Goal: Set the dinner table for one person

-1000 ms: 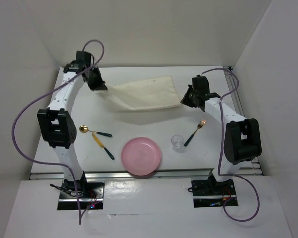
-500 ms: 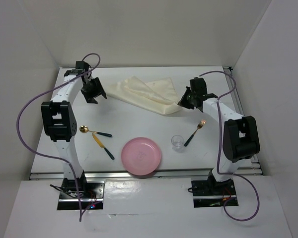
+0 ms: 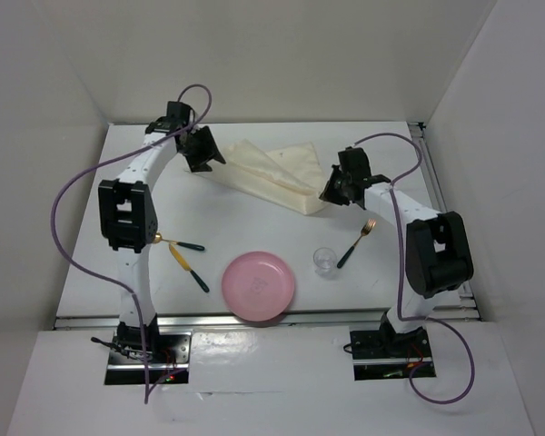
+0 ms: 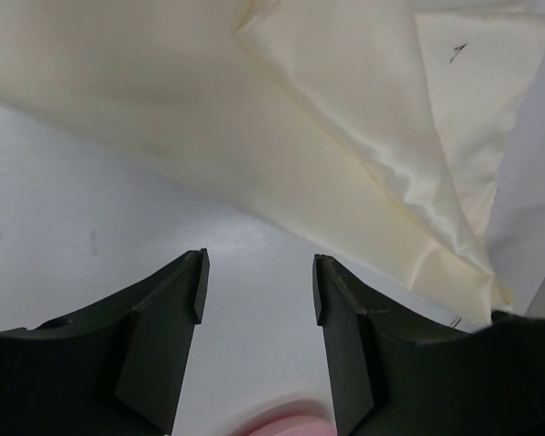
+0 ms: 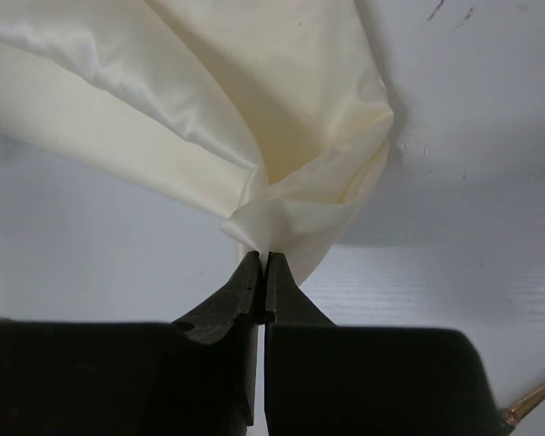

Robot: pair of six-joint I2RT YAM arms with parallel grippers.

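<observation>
A cream cloth [image 3: 274, 173] lies crumpled and partly folded over at the back of the white dinner table [image 3: 254, 222]. My right gripper [image 3: 328, 193] is shut on the cloth's right corner; in the right wrist view the gripper [image 5: 262, 262] pinches a bunched fold of the cloth [image 5: 254, 100]. My left gripper [image 3: 209, 156] hovers at the cloth's left end. In the left wrist view the gripper [image 4: 257, 272] stands open with nothing between its fingers, just short of the cloth's [image 4: 282, 136] edge.
A pink plate [image 3: 259, 286] sits near the front edge, with a small clear glass [image 3: 324, 261] and a gold fork [image 3: 357, 242] to its right. A spoon [image 3: 186, 245] and a knife [image 3: 190, 268] lie to its left. Walls close in the table.
My left gripper let go of the cloth's left corner, opened, then moved right along the back edge. The spread cloth slumped into a crumpled fold. My right gripper kept its hold.
</observation>
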